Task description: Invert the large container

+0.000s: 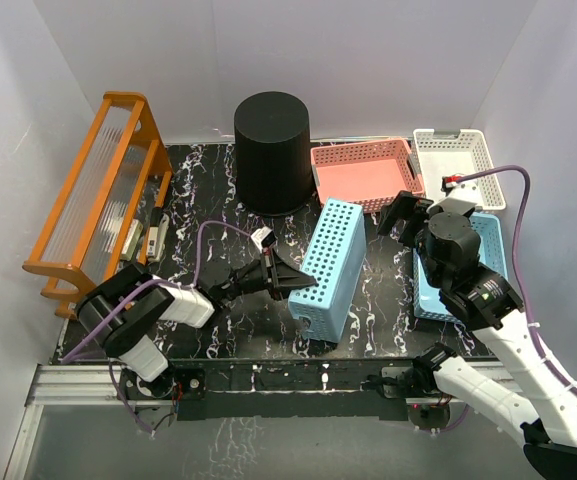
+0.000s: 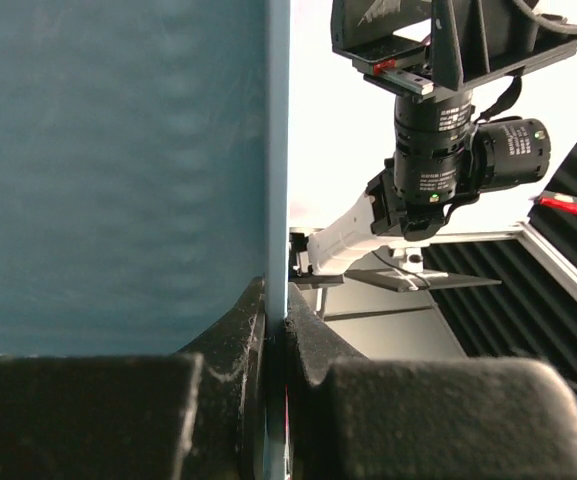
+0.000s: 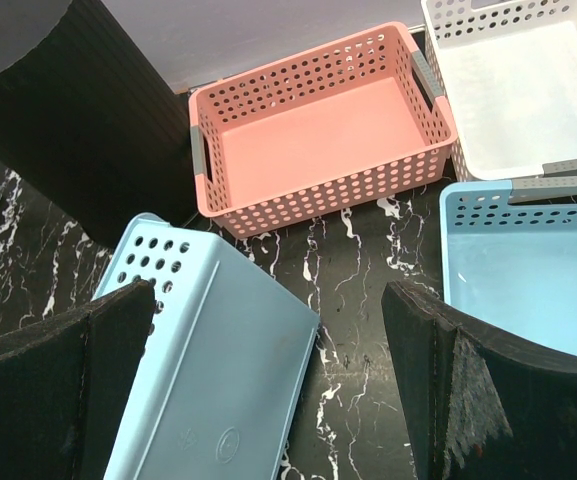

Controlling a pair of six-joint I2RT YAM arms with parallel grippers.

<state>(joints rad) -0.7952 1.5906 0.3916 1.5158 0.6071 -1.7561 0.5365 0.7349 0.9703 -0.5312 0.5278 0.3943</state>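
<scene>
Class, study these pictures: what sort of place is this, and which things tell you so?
Most likely a robotics lab test cell, not a home: plain white walls box in a black marbled table, and the left arm and right arm are mounted on a metal rail.

This is a robotics lab test cell, not a lived-in room. Plain white walls (image 1: 368, 60) box in a small table (image 1: 208, 200) with a black marble-patterned top. An aluminium rail (image 1: 68, 385) along its near edge carries the bases of a left arm (image 1: 148, 310) and a right arm (image 1: 508, 350), with purple cable (image 1: 201, 255) trailing. The goods read as staged props: a large container (image 1: 271, 150), a pink basket (image 1: 363, 172) and a white basket (image 1: 453, 160) at the far edge, a blue basket (image 1: 330, 268) on its side mid-table, and a wooden rack (image 1: 98, 200) along the left edge.
</scene>
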